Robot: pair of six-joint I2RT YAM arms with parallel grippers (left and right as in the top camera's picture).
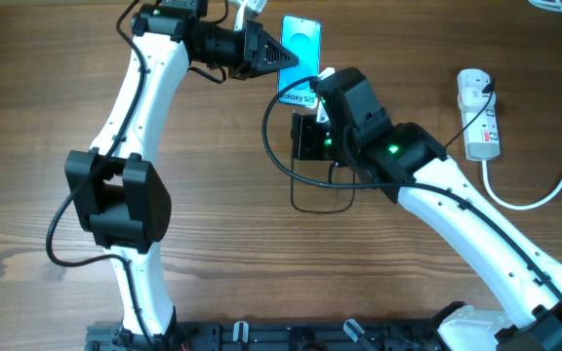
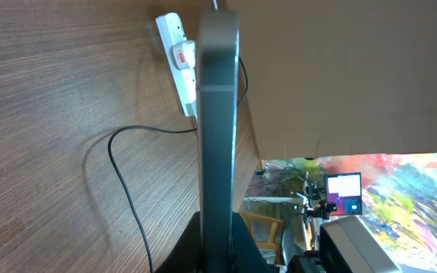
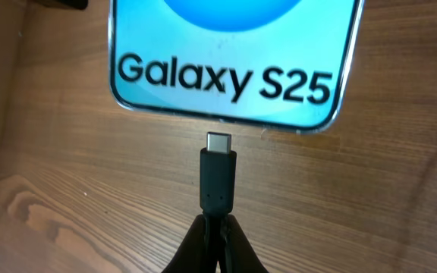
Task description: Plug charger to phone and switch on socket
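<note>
My right gripper point(image 3: 218, 227) is pinched tight on the small black connector point(image 3: 218, 178) of the thin black charger cable point(image 1: 320, 209). Its metal tip is aimed at, but just short of, the lettered short edge of the pale-framed, teal-screened phone point(image 3: 230, 68). My left gripper point(image 2: 217, 246) clamps that phone over the far middle of the brown wooden table point(image 1: 47, 58), screen up.

The danger is in the push. I can't make out the port itself (that edge of the frame shows me nothing), so if the tip sits slightly off it will scrape the frame instead of seating. The shove could then slide the phone through my left grip or twist the connector in my right one. The slack loop of cable beneath my right wrist could also snag and drag the tip sideways.

My right arm stretches diagonally from the near right corner, wrist pointed at the phone. My left arm rises along the left side, elbow bent, forearm turned rightward. The white, rounded power strip point(image 1: 481, 115) lies well apart to the right, its switch a later job
</note>
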